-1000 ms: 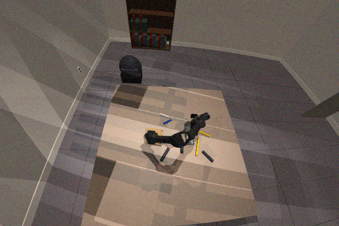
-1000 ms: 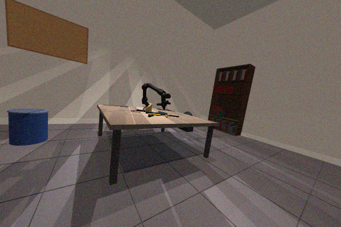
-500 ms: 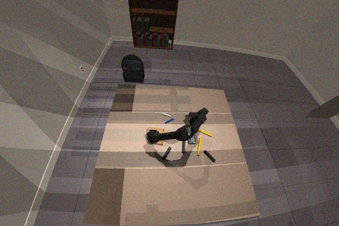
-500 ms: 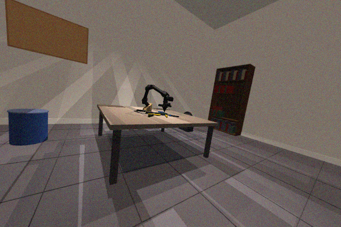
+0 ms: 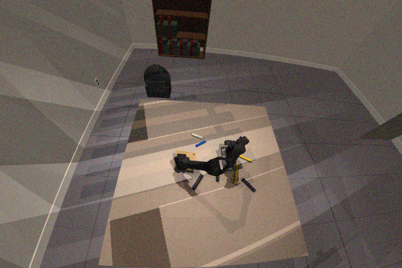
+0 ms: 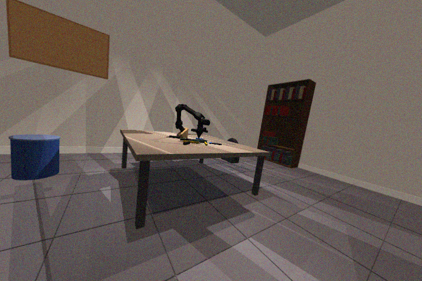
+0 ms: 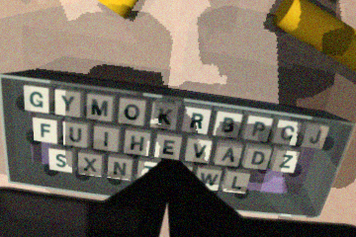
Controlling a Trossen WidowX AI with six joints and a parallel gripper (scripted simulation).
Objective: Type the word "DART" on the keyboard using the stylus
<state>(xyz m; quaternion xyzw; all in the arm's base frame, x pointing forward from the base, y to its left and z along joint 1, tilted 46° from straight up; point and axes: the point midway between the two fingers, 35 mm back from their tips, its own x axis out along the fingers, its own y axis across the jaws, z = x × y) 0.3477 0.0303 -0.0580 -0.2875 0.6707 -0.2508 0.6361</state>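
Note:
The keyboard (image 7: 15, 148) (image 5: 223, 149) fills the middle of the wrist view. Its D key (image 7: 257, 158), A key (image 7: 228, 155) and R key (image 7: 196, 121) show. A key that looks like T (image 7: 148, 168) is partly hidden by my finger. My gripper (image 7: 170, 168) (image 6: 199, 136) is shut and empty, pointing down over the keyboard just below the E key (image 7: 169, 147) in the wrist view. Pen-like sticks lie on the desk: a blue one (image 5: 200, 143), a white one (image 5: 196, 135) and dark ones (image 5: 197, 182) (image 5: 248, 185). I cannot tell which is the stylus.
Two yellow sticks lie beyond the keyboard's far edge in the wrist view, one at the top left (image 7: 118, 6) and one at the top right (image 7: 329, 37). A wooden block (image 6: 184, 133) stands by the arm's base. The desk (image 6: 152, 146) carries everything.

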